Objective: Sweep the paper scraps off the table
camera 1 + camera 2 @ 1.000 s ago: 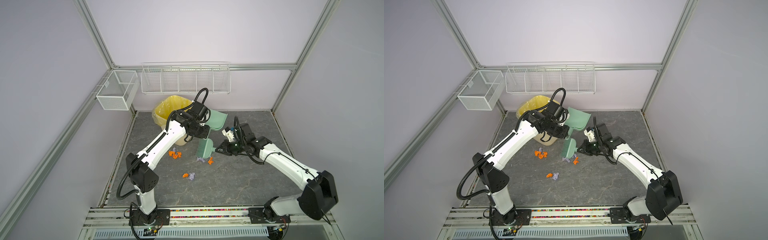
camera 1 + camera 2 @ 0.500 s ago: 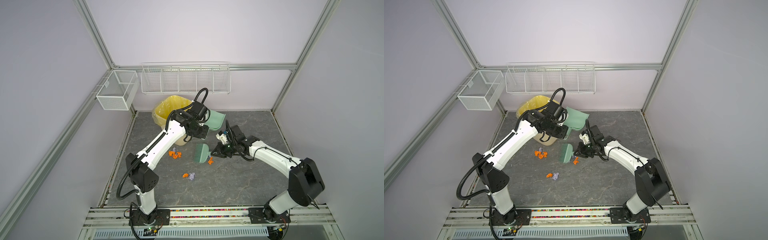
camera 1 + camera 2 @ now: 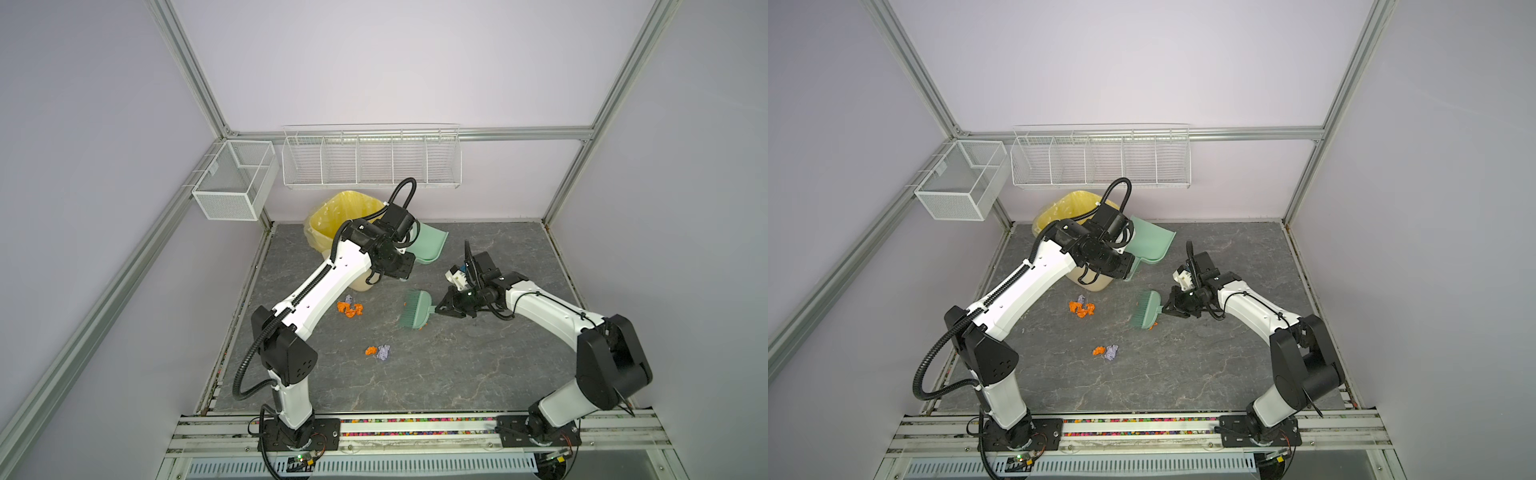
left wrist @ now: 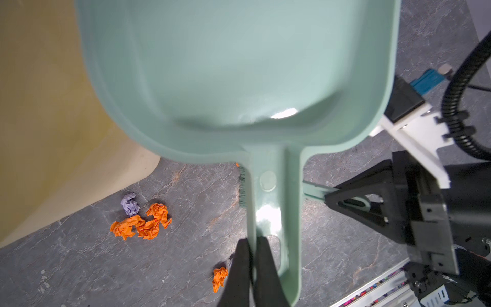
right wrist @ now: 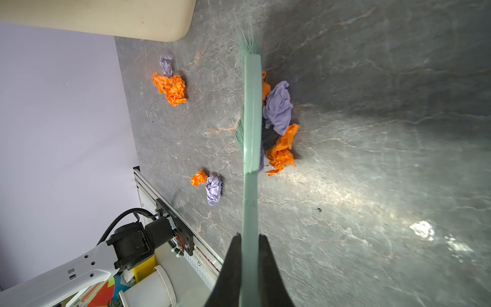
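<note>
The right claw point(image 5: 249, 239) is clenched on the thin handle of the mint-green brush point(image 5: 252, 106), one dark finger on either side. The nearest paper scraps point(image 5: 279, 109) lie out past the claw at the brush's far end, a heap pressed against one flank of the brush head and touching it. The heap is a large pale lavender wad with crumpled bright orange wads at both its ends. In both top views the brush head hides most of it, and only one orange wad point(image 3: 1153, 326) peeks out at the edge.

Two more groups sit on the brush's other flank, clear of the bristles, on the dark grey veined worktop point(image 3: 457, 365). The orange cluster point(image 3: 350, 308), with one small lavender wad against it, lies near the base of the yellow-lined bin point(image 3: 332, 216). The orange-and-lavender pair point(image 3: 378, 352) lies nearer the front rail, well apart from both claws.

The left claw point(image 4: 252, 247) is clamped on the rim of the handle of the dustpan point(image 4: 239, 66), which is held tilted beside the bin. From its wrist camera the orange cluster shows on the worktop off to one side of that handle
</note>
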You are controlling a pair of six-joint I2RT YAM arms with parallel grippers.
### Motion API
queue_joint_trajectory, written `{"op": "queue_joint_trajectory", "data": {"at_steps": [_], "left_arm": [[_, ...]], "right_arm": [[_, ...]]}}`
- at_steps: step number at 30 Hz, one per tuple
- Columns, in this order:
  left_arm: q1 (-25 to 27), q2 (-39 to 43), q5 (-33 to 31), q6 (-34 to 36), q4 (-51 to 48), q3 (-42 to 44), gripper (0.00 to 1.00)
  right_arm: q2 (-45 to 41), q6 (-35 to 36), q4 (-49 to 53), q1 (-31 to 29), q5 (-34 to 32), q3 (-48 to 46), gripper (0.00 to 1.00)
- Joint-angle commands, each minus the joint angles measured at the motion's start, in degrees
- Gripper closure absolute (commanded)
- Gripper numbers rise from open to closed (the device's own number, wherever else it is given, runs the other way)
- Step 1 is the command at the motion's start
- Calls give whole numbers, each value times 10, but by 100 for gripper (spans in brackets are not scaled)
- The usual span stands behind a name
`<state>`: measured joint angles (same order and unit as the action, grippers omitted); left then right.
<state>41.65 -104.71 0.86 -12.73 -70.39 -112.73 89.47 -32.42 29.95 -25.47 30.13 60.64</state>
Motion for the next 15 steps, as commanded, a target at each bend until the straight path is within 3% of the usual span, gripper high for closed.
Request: {"op": "queue_joint_trajectory", "data": {"at_steps": [1, 15], "left_arm": [[3, -7, -5, 9, -21, -11, 100], [8, 4, 25, 14, 3, 30, 100]], "right_arm": [[-24, 45, 57, 19, -1, -17, 93], [-93, 151, 184, 150, -46, -26, 93]]}}
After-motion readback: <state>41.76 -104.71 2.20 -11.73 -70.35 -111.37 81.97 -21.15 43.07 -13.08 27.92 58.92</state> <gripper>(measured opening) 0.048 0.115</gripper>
